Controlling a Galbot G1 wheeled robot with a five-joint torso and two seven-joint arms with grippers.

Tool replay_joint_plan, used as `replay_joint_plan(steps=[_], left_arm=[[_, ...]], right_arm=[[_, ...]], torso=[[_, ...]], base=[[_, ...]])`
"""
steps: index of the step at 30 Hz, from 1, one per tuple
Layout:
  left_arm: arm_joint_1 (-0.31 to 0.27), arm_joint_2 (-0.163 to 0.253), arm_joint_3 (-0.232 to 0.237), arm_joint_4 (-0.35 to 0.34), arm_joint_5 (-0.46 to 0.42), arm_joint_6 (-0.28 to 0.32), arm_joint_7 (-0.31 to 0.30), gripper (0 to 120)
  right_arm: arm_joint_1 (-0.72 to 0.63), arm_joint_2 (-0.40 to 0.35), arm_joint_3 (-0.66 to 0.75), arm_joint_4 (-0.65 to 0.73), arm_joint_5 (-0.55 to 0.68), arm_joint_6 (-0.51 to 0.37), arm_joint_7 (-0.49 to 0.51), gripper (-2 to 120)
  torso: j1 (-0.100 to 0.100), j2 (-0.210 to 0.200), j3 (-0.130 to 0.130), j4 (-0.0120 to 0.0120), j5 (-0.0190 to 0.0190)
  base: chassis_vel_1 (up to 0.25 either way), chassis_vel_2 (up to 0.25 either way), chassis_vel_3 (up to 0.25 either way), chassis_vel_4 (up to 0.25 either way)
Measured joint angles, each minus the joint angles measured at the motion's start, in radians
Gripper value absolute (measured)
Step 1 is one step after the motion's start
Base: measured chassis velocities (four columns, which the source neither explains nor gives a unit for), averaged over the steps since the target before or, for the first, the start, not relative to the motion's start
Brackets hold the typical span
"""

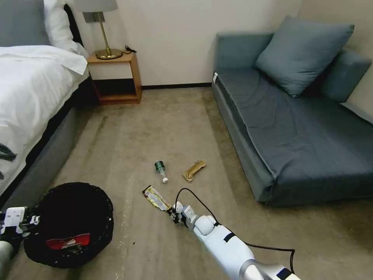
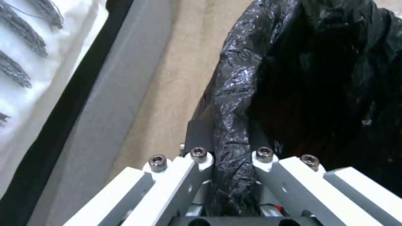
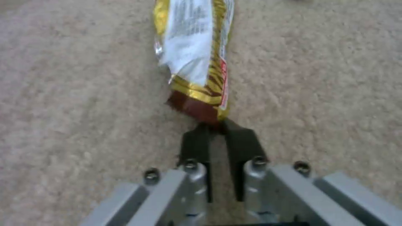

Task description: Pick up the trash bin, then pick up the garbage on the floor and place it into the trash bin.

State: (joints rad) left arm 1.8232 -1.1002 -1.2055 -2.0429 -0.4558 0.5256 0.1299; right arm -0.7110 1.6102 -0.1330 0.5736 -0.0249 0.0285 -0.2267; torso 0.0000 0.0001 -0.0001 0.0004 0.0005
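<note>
With left claw (image 2: 228, 147) clamped on black-bagged round bin (image 1: 74, 221), red wrapper (image 1: 68, 242) inside, right claw (image 3: 215, 130) pinches yellow snack wrapper (image 3: 194, 53); bottle (image 1: 161, 170), brown paper (image 1: 194, 170) left at 12 o'clock.

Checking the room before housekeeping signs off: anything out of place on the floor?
Yes, litter on the carpet: a small bottle on its side, a crumpled brown wrapper, and a yellow snack wrapper pinched at one end by the right gripper.

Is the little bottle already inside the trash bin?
No, the little bottle lies on the carpet beside the brown wrapper, away from the trash bin.
</note>
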Motion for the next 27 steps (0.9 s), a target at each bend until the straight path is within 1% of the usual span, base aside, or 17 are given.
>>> replay_joint_plan(steps=[1, 2, 3, 6, 10, 11, 14, 15, 18, 20, 21, 25, 26, 27], left_arm=[[0.000, 0.000, 0.000, 0.000, 0.000, 0.000, 0.000, 5], [0.000, 0.000, 0.000, 0.000, 0.000, 0.000, 0.000, 5], [0.000, 0.000, 0.000, 0.000, -0.001, 0.000, 0.000, 5], [-0.001, 0.000, 0.000, 0.000, -0.001, 0.000, 0.000, 5], [-0.007, 0.000, 0.004, 0.000, -0.002, 0.000, 0.000, 5], [-0.007, 0.000, 0.004, 0.000, -0.002, 0.000, 0.000, 5], [-0.013, -0.003, 0.010, 0.004, -0.002, 0.000, 0.000, 5], [-0.013, -0.003, 0.010, 0.004, -0.002, 0.000, 0.000, 5], [-0.018, -0.008, 0.017, 0.006, -0.003, 0.000, 0.000, 5], [-0.022, -0.012, 0.020, 0.008, -0.004, -0.001, 0.000, 5], [-0.022, -0.012, 0.020, 0.008, -0.004, -0.001, 0.000, 5], [-0.030, -0.019, 0.026, 0.009, -0.007, -0.003, 0.001, 5], [-0.030, -0.019, 0.026, 0.009, -0.007, -0.003, 0.001, 5], [-0.032, -0.021, 0.028, 0.009, -0.007, -0.003, 0.001, 5]], right_arm=[[0.000, 0.000, 0.000, 0.000, 0.000, 0.000, 0.000, 10], [0.000, 0.000, 0.000, 0.000, -0.001, 0.001, 0.002, 2], [-0.001, 0.000, 0.000, 0.001, -0.001, 0.003, 0.005, 0], [-0.005, -0.001, -0.001, 0.008, 0.000, 0.008, 0.009, 0], [-0.022, -0.005, -0.014, 0.052, 0.028, 0.023, 0.019, 0], [-0.022, -0.005, -0.014, 0.052, 0.028, 0.023, 0.019, 0], [-0.050, -0.004, -0.040, 0.146, 0.071, 0.052, 0.035, 0], [-0.050, -0.004, -0.040, 0.146, 0.071, 0.052, 0.035, 0], [-0.092, -0.009, -0.063, 0.291, 0.123, 0.062, 0.058, 0], [-0.120, -0.051, -0.071, 0.396, 0.167, 0.059, 0.076, 0], [-0.120, -0.051, -0.071, 0.396, 0.167, 0.059, 0.076, 0], [-0.160, -0.149, -0.075, 0.603, 0.258, 0.025, 0.112, 0], [-0.160, -0.149, -0.075, 0.603, 0.258, 0.025, 0.112, 0], [-0.167, -0.172, -0.074, 0.646, 0.279, 0.015, 0.120, 0]], torso=[[0.000, 0.000, 0.000, 0.0000, 0.0000], [0.000, 0.000, 0.000, -0.0003, -0.0001], [0.000, 0.000, 0.000, -0.0003, -0.0001], [0.000, 0.000, 0.000, -0.0004, -0.0003], [0.000, 0.000, 0.000, -0.0014, -0.0014], [0.000, 0.000, 0.000, -0.0014, -0.0014], [0.000, 0.000, 0.000, -0.0008, -0.0009], [0.000, 0.000, 0.000, -0.0008, -0.0009], [0.000, 0.000, 0.000, 0.0000, -0.0005], [0.000, 0.000, 0.000, 0.0000, -0.0007], [0.000, 0.000, 0.000, 0.0000, -0.0007], [0.000, 0.000, 0.000, -0.0007, -0.0007], [0.000, 0.000, 0.000, -0.0007, -0.0007], [0.000, 0.000, 0.000, -0.0005, -0.0006]], base=[[0.000, 0.000, 0.000, 0.000], [0.000, 0.000, 0.000, 0.000], [0.000, 0.000, 0.000, 0.000], [0.000, 0.000, 0.000, 0.000], [0.000, 0.000, 0.000, 0.000], [0.000, 0.000, 0.000, 0.000], [0.000, 0.000, 0.000, 0.000], [0.000, 0.000, 0.000, 0.000], [0.000, 0.000, 0.000, 0.000], [0.000, 0.000, 0.000, 0.000], [0.000, 0.000, 0.000, 0.000], [0.000, 0.000, 0.000, 0.000], [0.000, 0.000, 0.000, 0.000], [0.000, 0.000, 0.000, 0.000]])
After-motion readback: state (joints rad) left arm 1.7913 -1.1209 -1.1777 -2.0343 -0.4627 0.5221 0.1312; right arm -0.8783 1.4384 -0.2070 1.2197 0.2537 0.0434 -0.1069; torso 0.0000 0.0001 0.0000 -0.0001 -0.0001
